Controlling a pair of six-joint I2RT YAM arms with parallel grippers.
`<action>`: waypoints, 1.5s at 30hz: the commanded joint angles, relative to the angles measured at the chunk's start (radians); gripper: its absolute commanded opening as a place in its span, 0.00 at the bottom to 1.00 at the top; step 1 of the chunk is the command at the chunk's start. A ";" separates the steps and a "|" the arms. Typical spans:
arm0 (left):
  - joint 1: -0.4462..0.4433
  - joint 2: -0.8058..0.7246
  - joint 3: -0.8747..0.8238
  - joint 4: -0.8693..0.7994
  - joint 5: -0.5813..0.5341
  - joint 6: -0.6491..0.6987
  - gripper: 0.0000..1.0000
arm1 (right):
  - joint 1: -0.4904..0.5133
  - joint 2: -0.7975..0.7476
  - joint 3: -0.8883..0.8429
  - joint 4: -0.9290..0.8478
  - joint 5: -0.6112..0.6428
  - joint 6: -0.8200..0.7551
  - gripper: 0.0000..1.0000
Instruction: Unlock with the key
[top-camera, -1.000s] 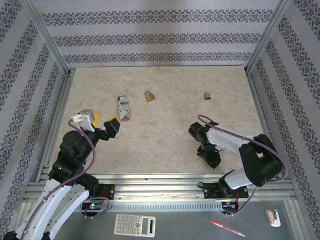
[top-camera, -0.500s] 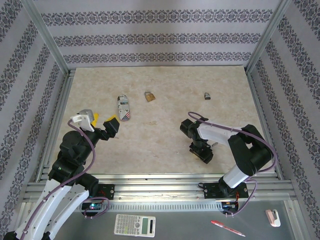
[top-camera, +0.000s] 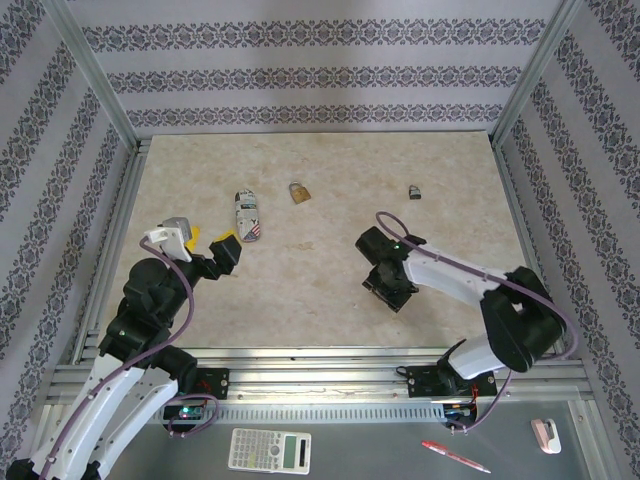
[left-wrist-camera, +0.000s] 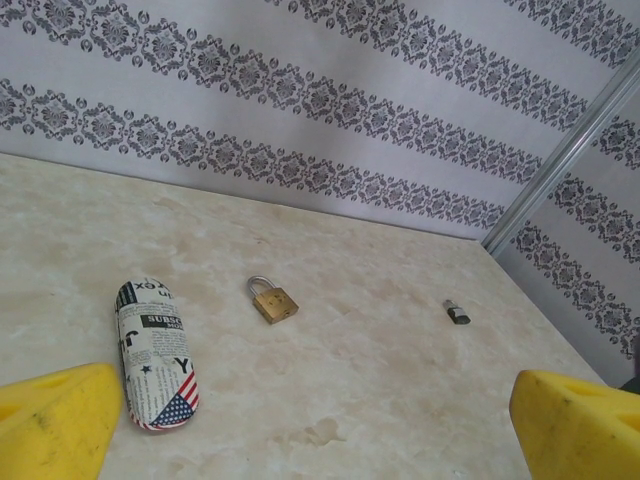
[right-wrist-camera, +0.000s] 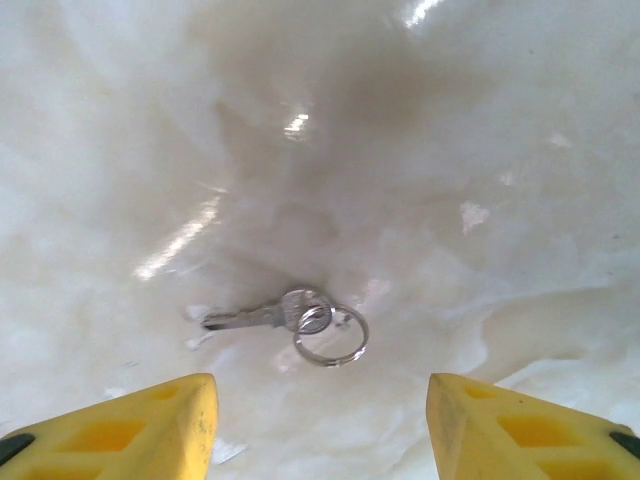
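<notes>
The key (right-wrist-camera: 262, 314) is a tiny, thin piece of pale silvery metal with a small round head. It lies flat on the pale, glossy marbled worktop (right-wrist-camera: 470, 140). In the right wrist view its slim blade points left and dips slightly downward, while the head sits to the right. A thin wire split ring (right-wrist-camera: 330, 363), wider than the head, is threaded through the head and lies flat on the worktop, just right of it and a little lower. The key rests loose, ahead of the gap between the yellow fingertips of the right claw (right-wrist-camera: 320, 430), touching neither one.
</notes>
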 joint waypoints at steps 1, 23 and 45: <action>-0.008 0.005 0.007 0.017 0.021 0.009 0.99 | -0.015 -0.047 -0.047 0.009 0.011 -0.013 0.59; -0.008 0.028 0.007 0.024 0.040 0.010 0.99 | -0.046 0.065 -0.067 0.133 -0.055 -0.002 0.50; -0.008 0.057 -0.013 0.054 0.054 0.009 0.99 | -0.083 0.018 -0.120 0.136 -0.011 -0.065 0.00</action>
